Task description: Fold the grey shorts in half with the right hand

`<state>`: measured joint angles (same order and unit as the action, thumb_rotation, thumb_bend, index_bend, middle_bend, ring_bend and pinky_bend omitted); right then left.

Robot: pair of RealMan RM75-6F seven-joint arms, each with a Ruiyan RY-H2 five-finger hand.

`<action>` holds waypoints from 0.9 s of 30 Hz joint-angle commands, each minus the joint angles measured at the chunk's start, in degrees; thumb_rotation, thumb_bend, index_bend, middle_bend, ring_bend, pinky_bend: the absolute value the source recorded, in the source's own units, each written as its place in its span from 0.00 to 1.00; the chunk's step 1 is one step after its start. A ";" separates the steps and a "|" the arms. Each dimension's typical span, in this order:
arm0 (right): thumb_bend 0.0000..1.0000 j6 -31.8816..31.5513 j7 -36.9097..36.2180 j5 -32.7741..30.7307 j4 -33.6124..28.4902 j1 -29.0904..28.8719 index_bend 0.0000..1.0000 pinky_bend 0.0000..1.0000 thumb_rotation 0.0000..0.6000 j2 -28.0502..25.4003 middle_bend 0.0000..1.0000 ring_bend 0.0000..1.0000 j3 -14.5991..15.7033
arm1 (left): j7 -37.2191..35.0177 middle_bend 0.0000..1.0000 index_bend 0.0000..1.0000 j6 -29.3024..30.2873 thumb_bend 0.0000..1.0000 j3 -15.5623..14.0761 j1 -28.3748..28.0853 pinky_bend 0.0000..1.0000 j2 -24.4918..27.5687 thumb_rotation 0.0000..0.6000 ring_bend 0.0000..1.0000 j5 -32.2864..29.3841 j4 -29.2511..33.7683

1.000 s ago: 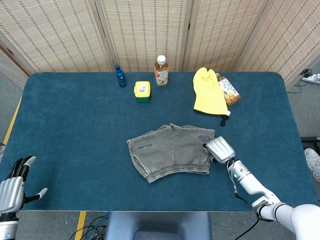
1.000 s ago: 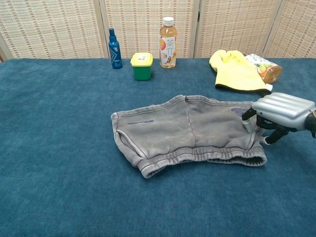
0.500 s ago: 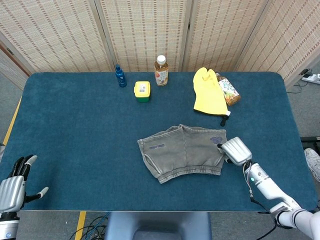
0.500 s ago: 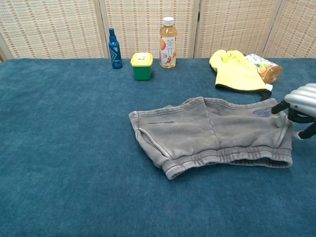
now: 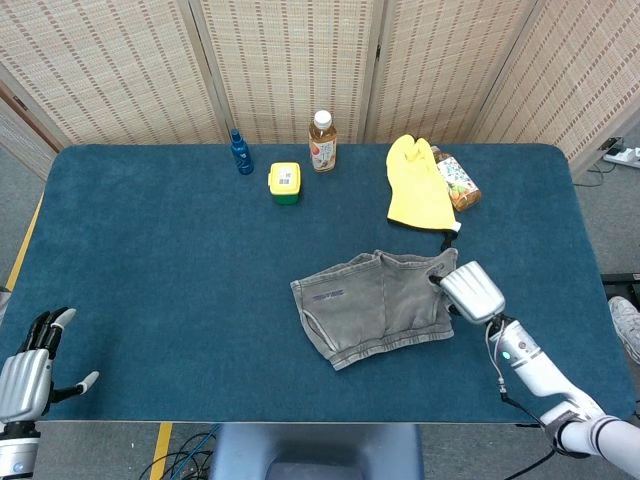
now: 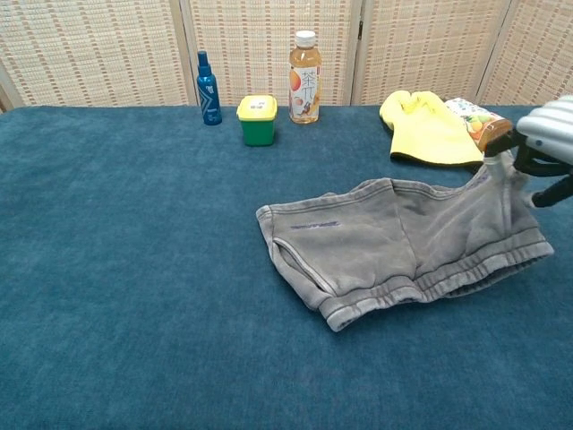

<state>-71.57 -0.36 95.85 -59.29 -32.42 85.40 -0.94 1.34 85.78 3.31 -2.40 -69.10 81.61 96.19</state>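
Now my right hand (image 6: 548, 134) pinches the right edge of the grey shorts (image 6: 398, 246) and has lifted it off the blue table (image 6: 134, 269), after dragging them rightward; I judge the fold is just starting. Soft, washed cloth sags, ribbed waistband nearest me; my left hand (image 5: 25, 375) idles open.

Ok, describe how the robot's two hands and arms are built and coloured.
Right hand: silver-grey ridged shell, black fingers underneath, on a slim white forearm with a small green light and a thin dark cable. Left hand: grey back, black fingers with pale tips.
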 commanded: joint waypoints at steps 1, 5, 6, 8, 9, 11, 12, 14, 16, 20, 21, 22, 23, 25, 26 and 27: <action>0.53 -0.45 -0.05 1.87 -0.34 -2.23 0.63 1.00 1.00 2.02 1.00 1.00 -0.76 | -0.73 0.12 0.14 0.14 0.17 -0.03 0.30 0.28 0.05 1.00 0.06 -0.28 -0.71; 0.53 -0.42 -0.53 3.85 0.06 -5.24 0.63 1.00 1.00 4.69 1.00 1.00 -1.46 | -1.74 0.12 0.14 0.28 0.17 -0.23 0.76 0.28 0.08 1.00 0.06 -0.57 -1.68; 0.52 -0.41 -0.71 4.15 0.20 -5.92 0.63 1.00 1.00 5.36 1.00 1.00 -1.65 | -2.00 0.12 0.14 0.36 0.17 -0.28 0.87 0.28 0.07 1.00 0.06 -0.57 -1.88; 0.51 -0.05 -0.94 5.05 0.08 -7.58 0.63 1.00 1.00 6.67 1.00 1.00 -1.90 | -2.42 0.12 0.14 0.46 0.17 -0.34 1.13 0.28 0.11 1.00 0.06 -0.78 -2.25; 0.51 0.17 -0.94 5.32 0.09 -8.16 0.63 1.00 1.00 7.14 1.00 1.00 -1.94 | -2.56 0.12 0.14 0.48 0.17 -0.37 1.23 0.28 0.11 1.00 0.06 -0.86 -2.39; 0.50 0.74 -1.01 5.68 0.09 -9.24 0.63 1.00 1.00 8.06 1.00 1.00 -2.02 | -2.83 0.12 0.14 0.49 0.17 -0.44 1.40 0.28 0.11 1.00 0.06 -0.99 -2.66; 0.50 1.18 -1.02 5.83 0.12 -9.90 0.63 1.00 1.00 8.67 1.00 1.00 -2.04 | -2.97 0.12 0.14 0.53 0.17 -0.49 1.51 0.28 0.11 1.00 0.06 -1.01 -2.84; 0.49 1.91 -0.94 6.01 0.22 -10.96 0.63 1.00 1.00 9.79 1.00 1.00 -2.10 | -3.23 0.12 0.14 0.54 0.17 -0.56 1.66 0.28 0.08 1.00 0.06 -1.08 -3.08; 0.49 2.36 -0.96 6.16 0.30 -11.73 0.63 1.00 1.00 10.73 1.00 1.00 -2.07 | -3.42 0.12 0.14 0.53 0.17 -0.59 1.77 0.28 0.07 1.00 0.06 -1.15 -3.27; 0.49 3.15 -1.03 6.40 0.67 -13.27 0.63 1.00 1.00 12.78 1.00 1.00 -2.01 | -3.82 0.12 0.14 0.46 0.17 -0.53 1.91 0.28 0.15 1.00 0.06 -1.33 -3.65; 0.49 3.31 -1.01 6.43 0.72 -13.56 0.63 1.00 1.00 13.17 1.00 1.00 -1.98 | -3.89 0.12 0.14 0.46 0.17 -0.49 1.93 0.28 0.16 1.00 0.06 -1.37 -3.73; 0.49 3.50 -0.93 6.44 0.79 -13.84 0.63 1.00 1.00 13.56 1.00 1.00 -1.96 | -3.95 0.12 0.14 0.43 0.17 -0.47 1.94 0.28 0.16 1.00 0.06 -1.41 -3.81; 0.49 3.84 -0.73 6.39 0.85 -14.16 0.63 1.00 1.00 14.05 1.00 1.00 -1.90 | -4.02 0.12 0.14 0.36 0.17 -0.49 1.96 0.28 0.16 1.00 0.06 -1.42 -3.88; 0.49 4.37 -0.51 6.34 0.93 -14.58 0.63 1.00 1.00 14.70 1.00 1.00 -1.72 | -4.10 0.12 0.14 0.31 0.17 -0.52 2.01 0.28 0.12 1.00 0.06 -1.43 -4.02; 0.49 4.84 -0.28 6.19 0.95 -14.78 0.63 1.00 1.00 15.05 1.00 1.00 -1.57 | -4.16 0.12 0.14 0.26 0.17 -0.57 2.04 0.28 0.10 1.00 0.06 -1.41 -4.10; 0.49 5.20 -0.03 6.09 0.88 -14.90 0.63 1.00 1.00 15.25 1.00 1.00 -1.43 | -4.21 0.12 0.14 0.26 0.17 -0.58 2.08 0.28 0.08 1.00 0.06 -1.43 -4.15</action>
<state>-66.65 -0.61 102.06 -58.41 -47.15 100.41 -2.52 -2.87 86.03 2.74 -0.32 -69.01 80.19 92.03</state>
